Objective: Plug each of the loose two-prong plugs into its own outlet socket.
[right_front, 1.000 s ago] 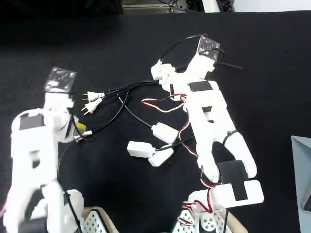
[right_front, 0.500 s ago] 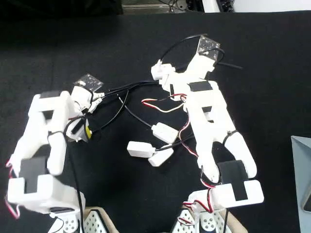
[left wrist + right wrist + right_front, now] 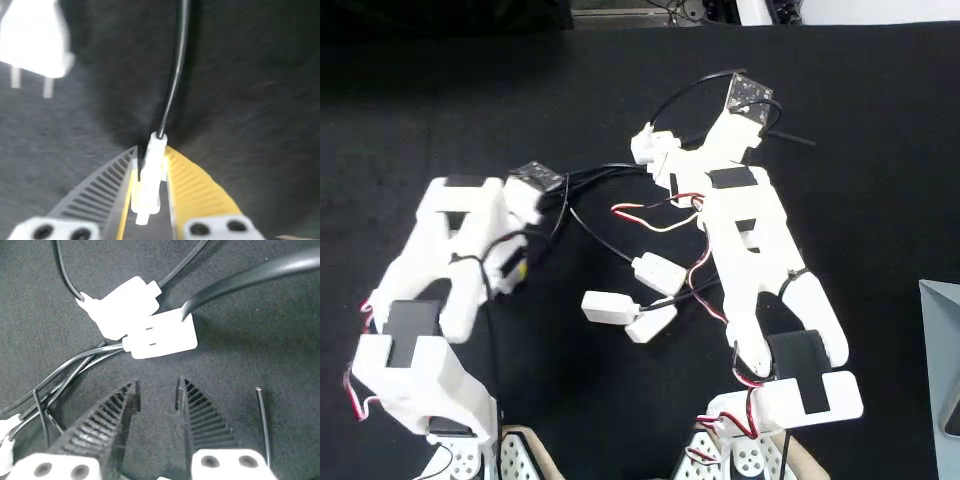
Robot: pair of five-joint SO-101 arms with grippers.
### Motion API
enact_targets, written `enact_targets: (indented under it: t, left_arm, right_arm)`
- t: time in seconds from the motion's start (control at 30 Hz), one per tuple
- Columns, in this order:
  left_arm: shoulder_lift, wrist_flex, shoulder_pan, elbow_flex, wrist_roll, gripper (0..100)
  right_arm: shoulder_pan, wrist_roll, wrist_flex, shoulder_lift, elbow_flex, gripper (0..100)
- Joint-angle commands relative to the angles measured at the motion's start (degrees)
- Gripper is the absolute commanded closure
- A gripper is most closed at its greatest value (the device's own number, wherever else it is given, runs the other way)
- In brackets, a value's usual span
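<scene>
Our left gripper [image 3: 150,150] is clamped on a white two-prong plug [image 3: 149,180]. Its black cord [image 3: 175,65] runs away over the black table [image 3: 250,75], and a second plug [image 3: 32,45] shows farther off. Our right gripper [image 3: 156,392] stands narrowly parted and holds nothing, just short of a white outlet socket [image 3: 160,337]. Another socket [image 3: 122,307] lies against that one, beyond it.
</scene>
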Motion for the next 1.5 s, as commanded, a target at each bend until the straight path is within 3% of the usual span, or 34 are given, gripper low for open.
enact_targets:
  t: [0.0,0.27,0.37,0.53,0.63,0.77,1.03,1.27,1.47]
  left_arm:
    - [-5.54,2.02,6.81,-2.15,13.63,93]
    - [-10.29,2.37,12.44,-5.67,36.04,78]
    - [-10.29,5.98,12.53,-9.01,41.76,70]
    - [-10.90,17.85,10.15,-18.33,42.29,68]
    - [-10.90,24.88,6.81,-23.52,38.95,68]
    - [-10.90,26.55,0.04,-23.43,34.73,68]
    - [-21.54,14.95,-11.21,-8.31,27.43,71]
    - [-35.16,3.60,-19.65,12.26,26.55,71]
    - [-37.19,-8.09,-23.69,26.07,26.64,71]
  right_arm:
    - [1.05,0.35,-0.79,-2.77,-0.31,88.4]
    - [1.05,0.35,-0.79,-2.77,-0.31,88.4]
    - [1.14,0.35,-0.62,-2.77,-0.31,88.4]
    - [1.05,0.35,-0.35,-3.12,-0.31,88.4]
    - [0.62,0.35,2.81,-3.38,-1.27,88.4]
    - [-3.25,0.44,10.73,-5.49,-3.56,88.4]
    - [-17.76,0.35,17.85,-7.60,-4.09,88.4]
    - [-27.78,-3.34,17.85,-0.04,-4.62,88.2]
    - [-34.20,-6.15,18.11,6.11,-8.57,88.2]
